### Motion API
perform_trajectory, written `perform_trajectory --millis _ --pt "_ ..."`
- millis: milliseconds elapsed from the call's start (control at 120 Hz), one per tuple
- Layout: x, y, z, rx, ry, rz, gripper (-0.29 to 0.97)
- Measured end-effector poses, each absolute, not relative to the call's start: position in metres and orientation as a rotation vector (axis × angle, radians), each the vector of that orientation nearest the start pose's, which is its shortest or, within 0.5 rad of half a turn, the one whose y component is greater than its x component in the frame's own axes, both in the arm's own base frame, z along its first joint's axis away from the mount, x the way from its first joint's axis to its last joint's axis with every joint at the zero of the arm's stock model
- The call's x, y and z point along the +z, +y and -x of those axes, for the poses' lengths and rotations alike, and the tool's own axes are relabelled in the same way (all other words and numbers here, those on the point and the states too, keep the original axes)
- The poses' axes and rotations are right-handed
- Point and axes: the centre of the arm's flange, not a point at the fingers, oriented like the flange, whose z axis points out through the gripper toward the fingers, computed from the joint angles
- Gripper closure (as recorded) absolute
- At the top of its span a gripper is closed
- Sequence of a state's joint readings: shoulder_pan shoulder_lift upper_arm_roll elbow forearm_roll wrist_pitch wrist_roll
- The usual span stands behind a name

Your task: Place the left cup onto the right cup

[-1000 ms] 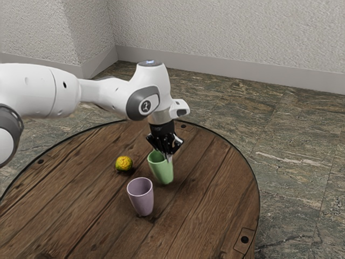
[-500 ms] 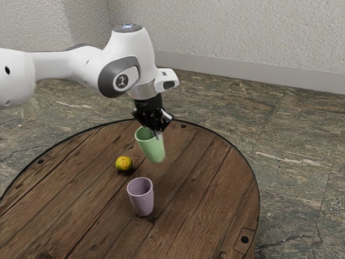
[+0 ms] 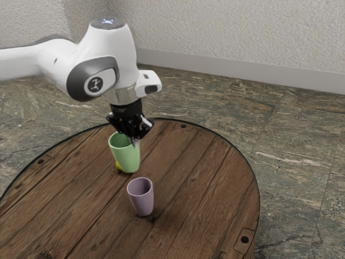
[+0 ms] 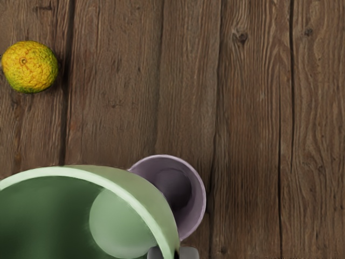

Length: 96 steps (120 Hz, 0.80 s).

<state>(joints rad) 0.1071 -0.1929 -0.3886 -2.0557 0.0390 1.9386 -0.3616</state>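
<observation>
Up and across it goes: the pincer (image 3: 132,136), clamped on the rim of the green cup (image 3: 124,155), has swung it clear of the surface (image 3: 205,183) to eleven o'clock of the purple cup (image 3: 140,195), not yet lined up for stacking.

Two cups (image 3: 125,154) (image 3: 140,195), one citrus fruit (image 4: 29,66)

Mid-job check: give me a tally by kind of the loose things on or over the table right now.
Cups: 2 (green cup, purple cup)
Citrus fruit: 1
Total: 3
</observation>
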Motion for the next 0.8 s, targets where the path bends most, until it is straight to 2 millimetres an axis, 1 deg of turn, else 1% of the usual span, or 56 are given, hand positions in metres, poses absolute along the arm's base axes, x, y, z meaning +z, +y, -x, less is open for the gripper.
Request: perform_trajectory --millis 175,342,658,800 --pt "0.511 -0.155 -0.479 -0.093 -0.143 3.045 0.79" --pt "0.502 -0.161 -0.479 -0.068 -0.165 3.046 0.79" --pt "0.489 -0.165 -0.491 -0.035 -0.201 3.056 0.79" --pt "0.477 -0.164 -0.499 -0.009 -0.215 3.06 0.79"
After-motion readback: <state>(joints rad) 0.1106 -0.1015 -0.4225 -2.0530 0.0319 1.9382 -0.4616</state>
